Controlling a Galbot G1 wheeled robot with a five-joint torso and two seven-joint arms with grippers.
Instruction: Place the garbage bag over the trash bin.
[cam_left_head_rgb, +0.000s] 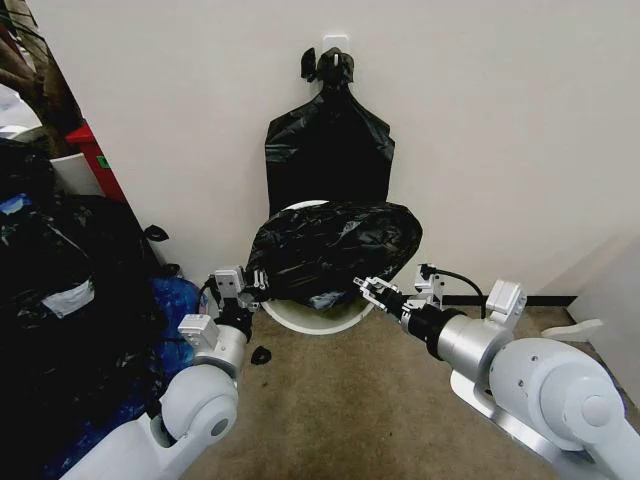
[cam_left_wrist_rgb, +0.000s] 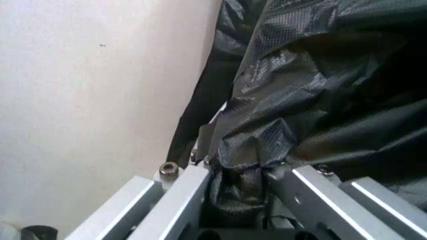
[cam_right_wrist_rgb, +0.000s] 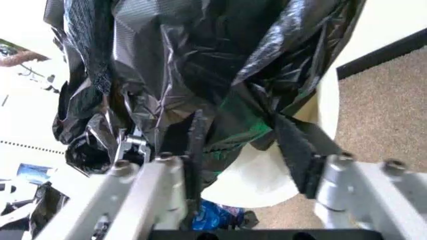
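Observation:
The glossy black garbage bag (cam_left_head_rgb: 335, 250) lies draped over the top of the white trash bin (cam_left_head_rgb: 310, 322), which stands against the wall; part of the bin's rim shows below and behind the plastic. My left gripper (cam_left_head_rgb: 243, 285) is at the bag's left edge, and in the left wrist view this gripper (cam_left_wrist_rgb: 240, 172) is shut on a bunch of the garbage bag (cam_left_wrist_rgb: 320, 100). My right gripper (cam_left_head_rgb: 372, 292) is at the bag's lower right edge. In the right wrist view the right gripper (cam_right_wrist_rgb: 247, 150) stands open, with the garbage bag (cam_right_wrist_rgb: 200, 65) hanging loose between its pads above the trash bin (cam_right_wrist_rgb: 267, 175).
A flat bunch of black bags (cam_left_head_rgb: 330, 140) hangs on the wall behind the bin. A heap of bulging black bags (cam_left_head_rgb: 60, 300) and a blue bag (cam_left_head_rgb: 180, 300) crowd the left side. A black scrap (cam_left_head_rgb: 260, 355) lies on the brown carpet (cam_left_head_rgb: 360, 410).

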